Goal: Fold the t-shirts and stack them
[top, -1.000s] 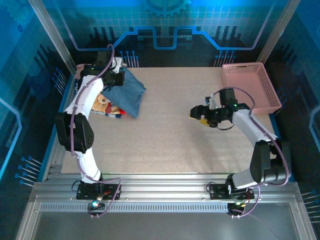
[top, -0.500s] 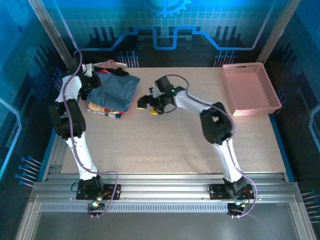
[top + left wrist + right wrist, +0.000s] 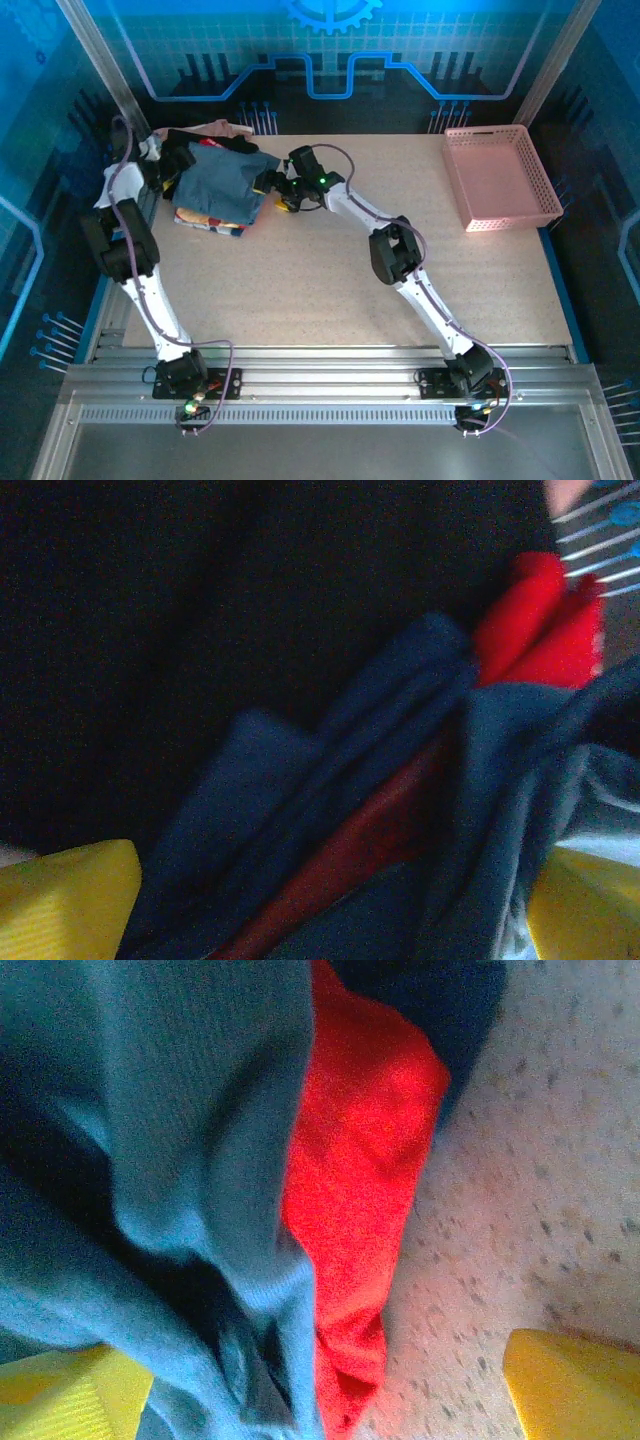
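Note:
The t-shirts lie in a stack at the table's far left. On top is the slate-blue one (image 3: 225, 185), rumpled, over the red teddy-bear one (image 3: 208, 220). A black one (image 3: 212, 146) and a beige one (image 3: 226, 127) lie behind. My left gripper (image 3: 166, 168) is at the stack's left edge, open, with blue (image 3: 300, 810) and red (image 3: 540, 620) folds lying between its yellow fingertips (image 3: 60, 905). My right gripper (image 3: 272, 190) stands open at the stack's right edge, over the blue cloth (image 3: 150, 1160) and the red hem (image 3: 360, 1170).
A pink lattice basket (image 3: 487, 132) stands at the far right corner. The speckled table (image 3: 330, 270) stretches bare between the stack and the basket. The right arm reaches diagonally across the table's middle. A metal post stands close behind the stack.
The right arm swung from beside the basket across to the stack. The left gripper drew back to the stack's left edge and opened, and the blue shirt now lies flatter.

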Controlling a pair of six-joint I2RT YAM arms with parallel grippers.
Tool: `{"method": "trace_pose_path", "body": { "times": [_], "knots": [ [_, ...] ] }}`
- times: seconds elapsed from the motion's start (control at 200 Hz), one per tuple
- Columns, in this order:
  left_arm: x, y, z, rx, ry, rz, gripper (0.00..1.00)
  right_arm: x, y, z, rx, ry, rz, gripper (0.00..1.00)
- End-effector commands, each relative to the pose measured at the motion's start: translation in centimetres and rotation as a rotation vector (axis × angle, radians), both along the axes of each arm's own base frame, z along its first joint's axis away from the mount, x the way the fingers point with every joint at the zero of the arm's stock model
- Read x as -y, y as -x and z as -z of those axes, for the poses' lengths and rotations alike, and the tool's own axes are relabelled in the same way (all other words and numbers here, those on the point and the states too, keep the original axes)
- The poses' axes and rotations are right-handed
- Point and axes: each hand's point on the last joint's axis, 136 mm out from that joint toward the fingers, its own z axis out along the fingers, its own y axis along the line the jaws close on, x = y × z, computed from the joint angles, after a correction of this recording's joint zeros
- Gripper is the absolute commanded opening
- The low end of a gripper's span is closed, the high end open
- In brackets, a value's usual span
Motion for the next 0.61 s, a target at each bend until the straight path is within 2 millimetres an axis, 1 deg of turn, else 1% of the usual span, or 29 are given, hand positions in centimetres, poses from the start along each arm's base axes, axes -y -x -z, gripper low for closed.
{"method": "trace_pose_path", "body": {
  "times": [0.0, 0.03, 0.105, 0.21, 0.36, 0.48, 0.6],
  "knots": [
    [-3.4, 1.0, -1.0, 0.082, 0.090, -0.095, 0.98, -2.1, 0.6, 3.2, -0.034, -0.007, 0.029, 0.92],
    [-3.9, 1.0, -0.7, 0.091, 0.114, -0.110, 0.99, -2.2, 0.7, 3.4, -0.041, -0.009, 0.030, 0.92],
    [-4.3, 0.6, 0.5, 0.096, 0.162, -0.121, 0.99, -2.5, 1.0, 4.4, -0.061, -0.008, 0.036, 0.92],
    [-3.8, -0.2, 2.6, 0.070, 0.214, -0.108, 0.99, -3.5, 1.6, 5.1, -0.069, -0.009, 0.046, 0.92],
    [-1.9, -1.0, 4.8, 0.039, 0.243, -0.064, 0.99, -4.7, 2.5, 6.3, -0.099, -0.013, 0.061, 0.92],
    [0.1, -1.5, 5.6, 0.037, 0.278, -0.019, 0.98, -5.4, 3.0, 7.1, -0.118, -0.022, 0.075, 0.92],
    [2.1, -1.7, 6.2, 0.046, 0.336, 0.012, 0.98, -5.8, 3.2, 6.9, -0.118, -0.034, 0.071, 0.92]
  ]
}}
